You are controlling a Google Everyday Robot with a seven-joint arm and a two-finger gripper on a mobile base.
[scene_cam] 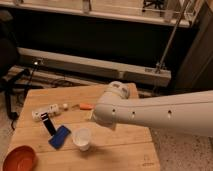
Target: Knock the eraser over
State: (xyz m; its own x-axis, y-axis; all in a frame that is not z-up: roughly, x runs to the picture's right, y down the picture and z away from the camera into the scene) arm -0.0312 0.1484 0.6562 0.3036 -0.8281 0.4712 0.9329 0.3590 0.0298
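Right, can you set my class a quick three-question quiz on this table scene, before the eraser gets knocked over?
1. True or false: the cup lies on its side.
2. Which is nearest the eraser? A bowl, B blue pad, C orange thing.
3. Where is the gripper?

Key: 1 false, it stands upright. 2 B. 3 Hidden behind the arm's end, over the middle of the table.
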